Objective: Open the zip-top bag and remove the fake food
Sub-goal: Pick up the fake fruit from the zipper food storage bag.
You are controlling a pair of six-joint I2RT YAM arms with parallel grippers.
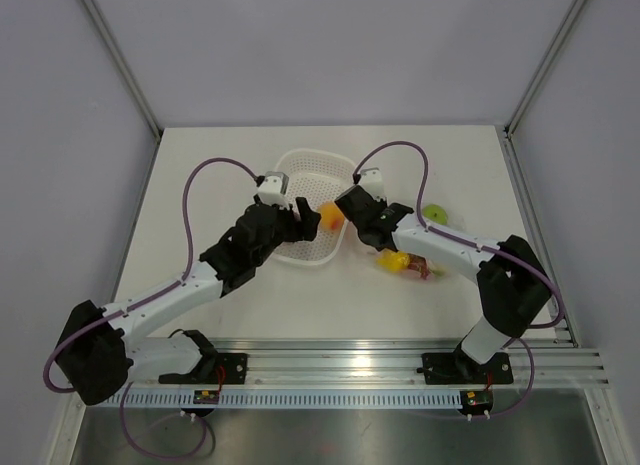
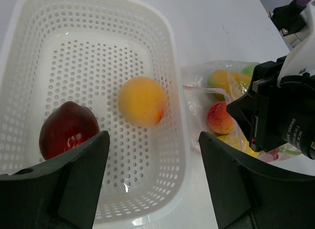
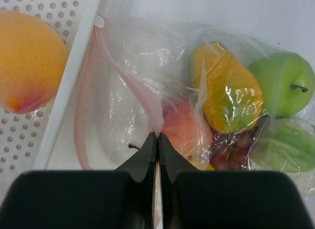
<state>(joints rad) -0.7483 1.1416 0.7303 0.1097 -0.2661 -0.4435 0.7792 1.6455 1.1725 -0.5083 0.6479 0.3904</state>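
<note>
The zip-top bag (image 3: 123, 106) lies right of the white basket (image 1: 300, 175), its pink zip strip (image 3: 83, 115) parted. My right gripper (image 3: 157, 135) is shut on the bag's upper pink edge. Inside the bag are a reddish apple (image 3: 184, 128), a yellow-orange piece (image 3: 229, 91), dark red grapes (image 3: 231, 150) and a pale green leafy piece (image 3: 285, 145). A green apple (image 3: 283, 83) sits at the bag's far end. My left gripper (image 2: 152, 179) is open and empty above the basket (image 2: 177, 115), which holds an orange fruit (image 2: 142, 101) and a dark red apple (image 2: 66, 130).
The right arm (image 1: 440, 247) lies over the bag (image 1: 410, 267) in the top view. The right gripper's body (image 2: 280, 111) is close to the right of my left fingers. Grey walls enclose the table on three sides.
</note>
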